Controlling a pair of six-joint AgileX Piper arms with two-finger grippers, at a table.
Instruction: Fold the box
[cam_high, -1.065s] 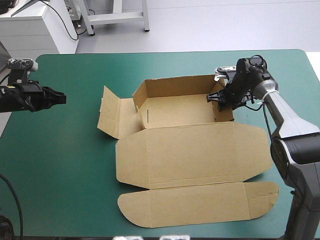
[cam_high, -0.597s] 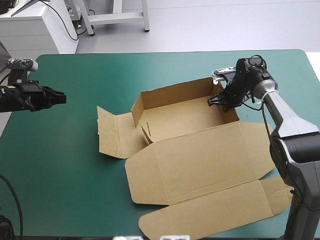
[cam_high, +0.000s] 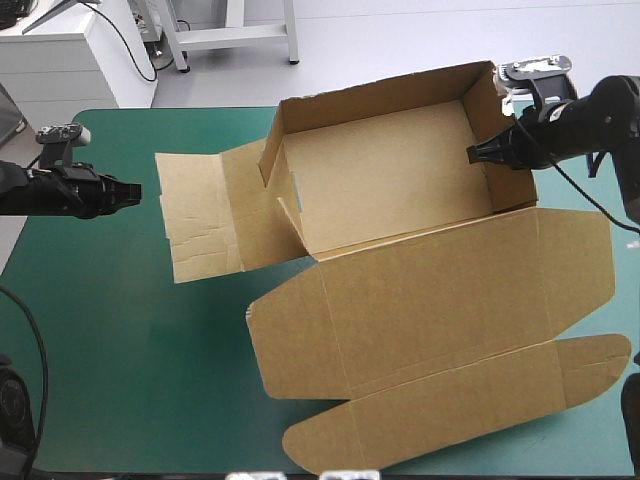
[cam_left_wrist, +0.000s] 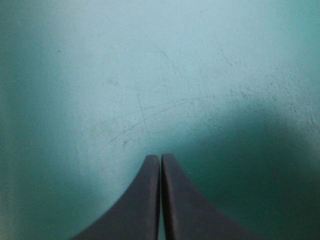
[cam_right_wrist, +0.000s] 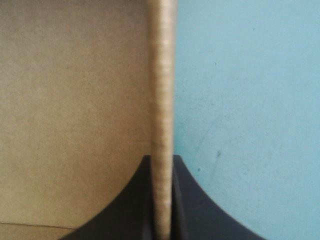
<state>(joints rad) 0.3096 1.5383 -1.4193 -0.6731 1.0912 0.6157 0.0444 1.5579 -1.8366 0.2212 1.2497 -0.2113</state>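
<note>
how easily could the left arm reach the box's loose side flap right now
Probably easily: the left gripper is just beside the side flap of the box, only bare teal-green cover between, though its jaws are shut.

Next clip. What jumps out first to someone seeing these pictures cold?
The big brown box, an open tray mid-table with its lid spread toward the near edge. The right gripper is shut on its right wall; the left gripper, shut, is apart over the teal-green cover at the table's left.

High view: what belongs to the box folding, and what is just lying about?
Job: box, walls raised; right hand, shut on its side wall.
Lying about: nothing loose; left hand, shut, moving over the teal-green cover.
</note>
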